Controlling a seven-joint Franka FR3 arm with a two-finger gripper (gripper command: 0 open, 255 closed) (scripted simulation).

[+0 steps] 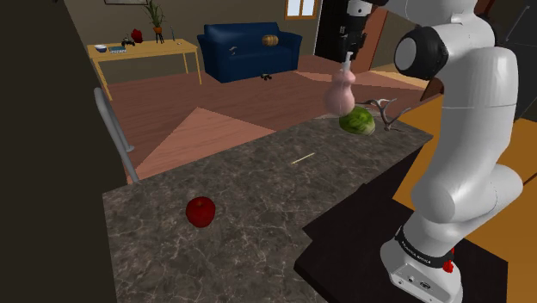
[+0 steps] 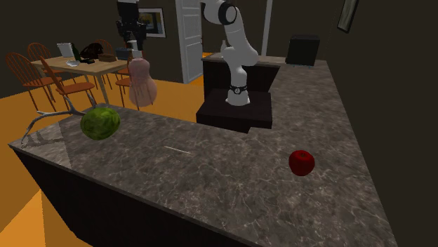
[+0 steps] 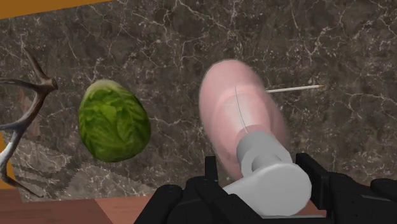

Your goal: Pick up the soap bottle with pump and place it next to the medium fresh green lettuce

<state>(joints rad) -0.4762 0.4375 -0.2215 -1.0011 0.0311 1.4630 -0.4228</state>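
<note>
**Operator:** Report pincer status.

**Technician:** The pincer (image 3: 264, 175) is clamped on the grey pump head of the soap bottle (image 3: 238, 114), with one black finger on each side of it. The bottle's pink body hangs upright below the pump.

**Operator:** Bottle position, referenced to the lettuce?

**Technician:** The bottle is just beside the green lettuce (image 3: 113, 121) and not touching it. A strip of bare worktop (image 2: 231, 182) shows between them in the wrist view. In the second exterior view the bottle's base appears clear of the surface.

**Operator:** Other items near the lettuce?

**Technician:** A grey antler-shaped branch (image 3: 43, 83) lies close to the lettuce, on the side away from the bottle. Contact between the two cannot be confirmed. A thin pale stick (image 3: 292, 89) lies flat on the worktop, beyond the bottle from the lettuce.

**Operator:** Farther out?

**Technician:** A red apple (image 2: 302, 162) sits on the dark marbled worktop, well apart from the lettuce and past the stick. The dark stand (image 2: 235, 112) carrying the white arm is set into the worktop edge, also well apart from the lettuce.

**Operator:** Background?

**Technician:** A blue sofa (image 1: 249, 47) and a wooden side table (image 1: 146, 52) stand far beyond the lettuce in the shoulder view.
</note>
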